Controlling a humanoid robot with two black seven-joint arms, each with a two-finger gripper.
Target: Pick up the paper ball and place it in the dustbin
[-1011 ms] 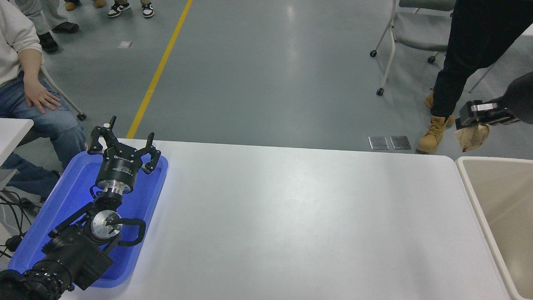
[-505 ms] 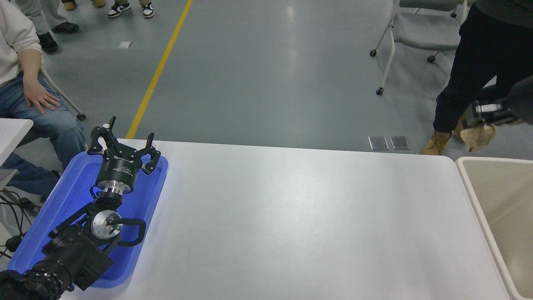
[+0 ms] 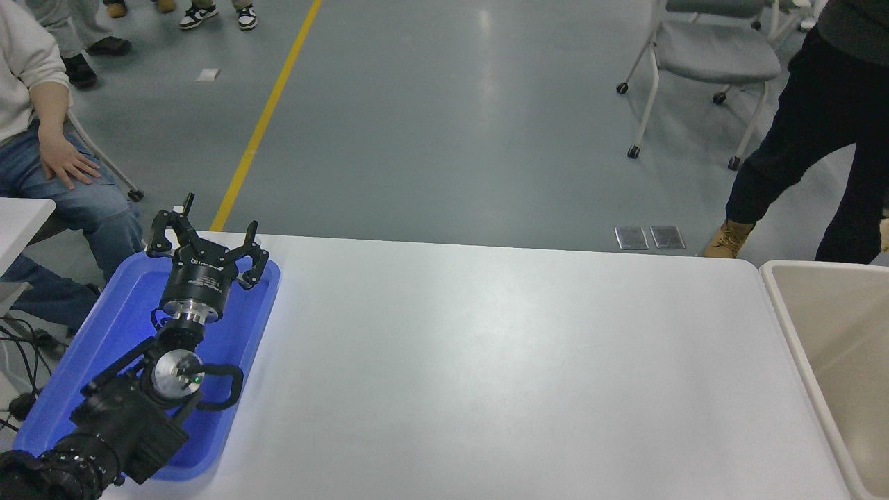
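The left gripper (image 3: 205,239) sat wide open over the blue tray (image 3: 104,326), holding nothing. The beige dustbin (image 3: 792,305) stood far off to its right.

R arm w/ paper ball gone from view

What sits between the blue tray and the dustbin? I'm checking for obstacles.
Nothing: in the head view, only bare white table stretches from the blue tray to the dustbin.
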